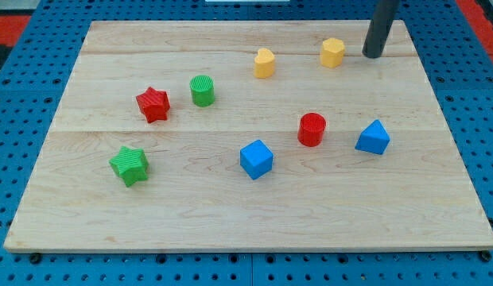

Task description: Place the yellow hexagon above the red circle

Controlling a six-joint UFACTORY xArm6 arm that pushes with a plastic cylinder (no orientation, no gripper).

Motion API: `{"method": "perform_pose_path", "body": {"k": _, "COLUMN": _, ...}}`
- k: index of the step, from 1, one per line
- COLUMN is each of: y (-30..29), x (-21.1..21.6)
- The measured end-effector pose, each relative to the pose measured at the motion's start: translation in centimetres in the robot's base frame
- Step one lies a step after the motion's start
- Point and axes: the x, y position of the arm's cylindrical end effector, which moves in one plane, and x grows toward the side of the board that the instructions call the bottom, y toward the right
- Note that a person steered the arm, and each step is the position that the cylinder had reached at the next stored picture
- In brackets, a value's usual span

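The yellow hexagon sits near the view's top, right of centre. The red circle stands lower down, well below the hexagon and slightly to its left. My tip rests on the board just to the right of the yellow hexagon, a small gap apart from it. The dark rod rises from the tip out of the view's top edge.
A second yellow block lies left of the hexagon. A green circle and red star sit at the left, a green star lower left. A blue cube and another blue block flank the red circle.
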Motion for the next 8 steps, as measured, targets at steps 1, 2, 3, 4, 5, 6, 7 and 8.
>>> {"method": "perform_pose_path", "body": {"k": 1, "y": -2.5, "x": -0.1}}
{"method": "perform_pose_path", "body": {"k": 2, "y": -5.8, "x": -3.9}}
{"method": "perform_pose_path", "body": {"k": 3, "y": -9.8, "x": -6.6}}
{"method": "perform_pose_path", "body": {"k": 4, "y": -13.5, "x": -7.1}}
{"method": "perform_pose_path", "body": {"k": 5, "y": -8.5, "x": -7.4}}
{"method": "perform_pose_path", "body": {"k": 6, "y": -1.3, "x": -7.2}}
{"method": "perform_pose_path", "body": {"k": 7, "y": -0.3, "x": -7.1}}
{"method": "perform_pose_path", "body": {"k": 8, "y": -0.3, "x": -9.2}}
